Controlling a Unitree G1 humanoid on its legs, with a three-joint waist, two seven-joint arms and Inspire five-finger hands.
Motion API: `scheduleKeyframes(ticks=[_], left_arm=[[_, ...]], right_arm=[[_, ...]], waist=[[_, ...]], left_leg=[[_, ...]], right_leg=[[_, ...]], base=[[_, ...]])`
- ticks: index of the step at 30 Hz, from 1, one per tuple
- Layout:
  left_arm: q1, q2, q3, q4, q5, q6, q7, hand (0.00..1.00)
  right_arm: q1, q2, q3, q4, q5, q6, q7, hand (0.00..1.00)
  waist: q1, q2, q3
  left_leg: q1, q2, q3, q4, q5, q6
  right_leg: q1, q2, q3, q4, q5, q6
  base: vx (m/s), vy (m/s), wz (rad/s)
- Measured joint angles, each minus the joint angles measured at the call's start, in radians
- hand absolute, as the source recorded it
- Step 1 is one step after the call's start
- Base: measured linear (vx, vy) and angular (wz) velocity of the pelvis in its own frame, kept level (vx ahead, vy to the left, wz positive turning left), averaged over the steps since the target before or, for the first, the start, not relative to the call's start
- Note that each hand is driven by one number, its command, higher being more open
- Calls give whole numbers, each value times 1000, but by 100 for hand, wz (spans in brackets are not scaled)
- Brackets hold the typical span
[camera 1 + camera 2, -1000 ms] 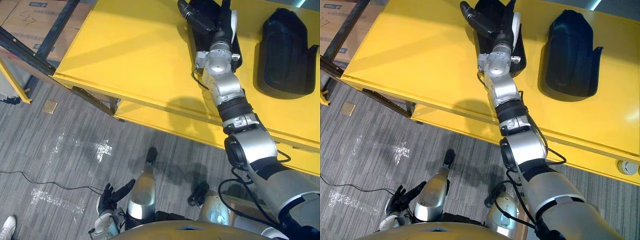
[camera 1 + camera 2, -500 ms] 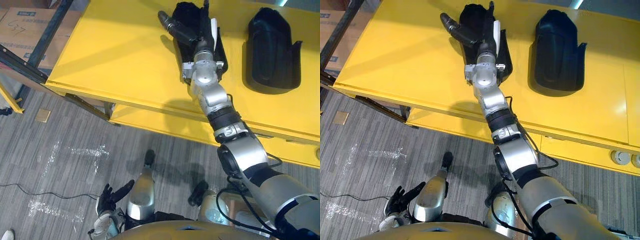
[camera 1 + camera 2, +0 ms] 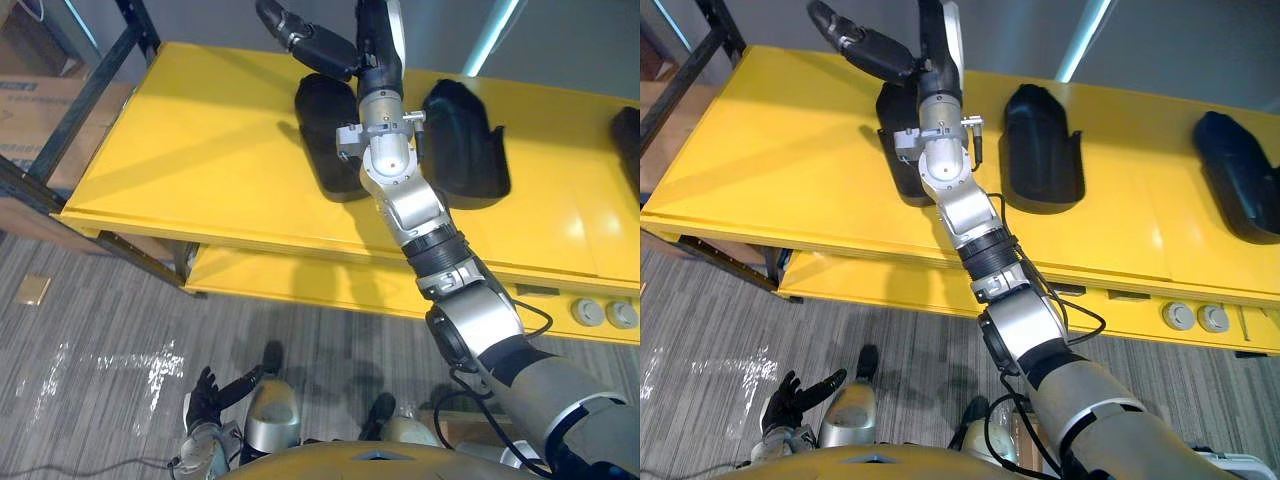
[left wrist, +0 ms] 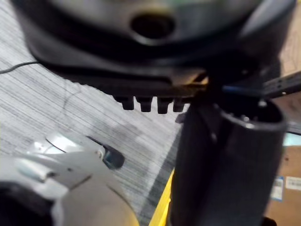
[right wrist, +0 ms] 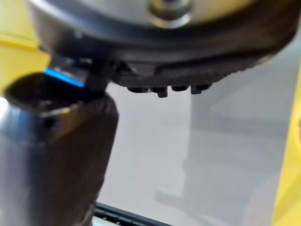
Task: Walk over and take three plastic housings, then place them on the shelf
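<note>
Right hand (image 3: 372, 50) open, fingers straight, hovers over leftmost plastic housing (image 3: 320, 150) of a row toward the far edge of the counter (image 3: 180, 150); shell judged light, rigid, slick, so grip across its rim; left hand (image 3: 205, 395) open, hanging low.

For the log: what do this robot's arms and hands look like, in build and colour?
The right arm is a chain of rounded silver-grey segments, with black bands at the joints and a bulbous elbow. The right hand is dark, with a thick black thumb and a white cover along one side. The left hand is dark as well, on a silver-grey wrist.
</note>
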Motion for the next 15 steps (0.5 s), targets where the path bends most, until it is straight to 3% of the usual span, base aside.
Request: scheduleKeyframes(ticks=[3,8,15], left_arm=[[-5,2,-1,24,13,3,0,100],[-13,4,1,38,19,9,5,100],[-19,17,22,49,59,33,3,100]], right_arm=[[0,-1,6,-5,-1,-17,-1,100],[5,-21,1,-18,5,-11,29,100],[103,-58,0,-80,63,42,167,100]], waist=[[-2,1,-40],[-7,-4,-58],[-12,-33,-75]], left_leg=[[7,18,18,0,-3,-5],[13,29,31,0,-8,-3],[32,28,80,0,-8,-6]], right_leg=[[1,18,18,-16,8,-7],[0,29,30,-22,15,-13],[-1,28,74,-47,37,-9]], base=[[-33,-40,-20],[-27,-13,-9],[5,7,-18]])
